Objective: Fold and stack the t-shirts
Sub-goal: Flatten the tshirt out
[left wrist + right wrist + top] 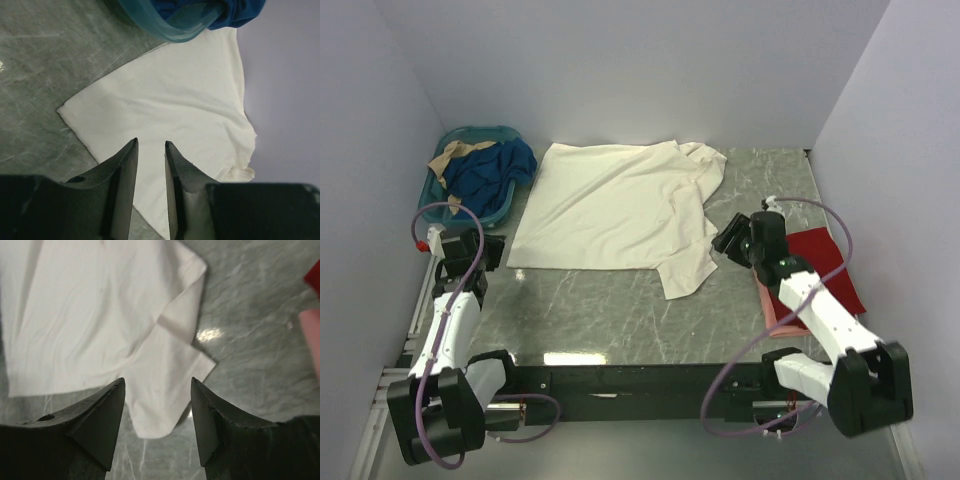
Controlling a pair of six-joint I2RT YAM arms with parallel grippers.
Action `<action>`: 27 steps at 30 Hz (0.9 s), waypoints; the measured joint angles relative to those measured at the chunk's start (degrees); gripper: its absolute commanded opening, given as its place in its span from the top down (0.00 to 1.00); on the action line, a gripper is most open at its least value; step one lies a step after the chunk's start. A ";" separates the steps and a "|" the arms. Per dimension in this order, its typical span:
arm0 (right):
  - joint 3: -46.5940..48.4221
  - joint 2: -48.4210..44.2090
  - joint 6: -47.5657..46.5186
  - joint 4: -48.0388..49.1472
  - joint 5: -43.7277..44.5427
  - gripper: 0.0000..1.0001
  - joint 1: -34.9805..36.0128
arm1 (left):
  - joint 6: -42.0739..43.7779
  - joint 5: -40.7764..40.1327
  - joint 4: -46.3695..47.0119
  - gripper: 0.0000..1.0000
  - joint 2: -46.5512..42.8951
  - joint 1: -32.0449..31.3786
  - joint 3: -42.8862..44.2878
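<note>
A: Three t-shirts on the table (610, 310); which is where?

B: cream t-shirt (610, 205) lies spread out mid-table toward the far side, partly folded, one sleeve (680, 270) trailing toward the near edge on its right; red t-shirt (825, 255) lies flat at the right, well apart from the cream one; pink t-shirt (772, 305) shows only as a strip under the right arm, touching the red one's near-left side.

A: Left gripper?

B: left gripper (492, 250) hangs just off the cream t-shirt's near-left corner; in the wrist view its fingers (127, 165) stand a narrow gap apart, nothing between them, cream cloth (175, 110) below and beyond.

A: Right gripper?

B: right gripper (728, 240) sits just right of the sleeve, between cream and red; fingers (105, 410) spread wide and holding nothing; the sleeve end (165, 385) lies on the table under the gap.

A: Anything else?

B: teal basket (480, 130) at the far left, its rim beside the cream t-shirt's far-left corner; blue cloth (490, 170) heaped inside, tan cloth (450, 155) over its left rim.
</note>
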 measured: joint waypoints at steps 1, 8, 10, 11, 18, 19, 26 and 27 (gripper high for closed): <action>1.68 2.95 -0.59 0.24 -0.37 0.39 -1.36 | 0.17 -0.02 -0.07 0.66 0.90 -0.11 0.00; 11.58 21.53 -5.51 0.39 -4.11 0.45 -3.56 | 0.17 -3.23 -3.67 0.68 9.42 -4.94 2.49; 13.46 24.55 -6.62 0.35 -4.48 0.45 -2.69 | -0.02 -5.33 -5.25 0.67 12.87 -7.39 5.81; 13.94 25.22 -6.95 0.26 -4.42 0.45 -2.21 | -0.04 -6.32 -5.99 0.67 14.60 -8.52 7.80; 19.50 31.78 -8.61 -0.79 -2.01 0.49 2.58 | -0.22 -9.51 -6.95 0.68 24.52 -12.33 16.65; 20.02 32.98 -8.74 -0.83 -1.66 0.50 3.02 | -0.22 -9.90 -7.08 0.68 25.49 -12.33 17.09; 20.22 38.07 -8.94 -3.21 2.10 0.60 3.45 | 0.22 -11.82 -8.02 0.69 32.81 -12.59 20.96; 20.15 38.07 -8.83 -3.43 2.45 0.62 3.45 | 0.31 -11.89 -8.02 0.69 33.83 -12.79 21.44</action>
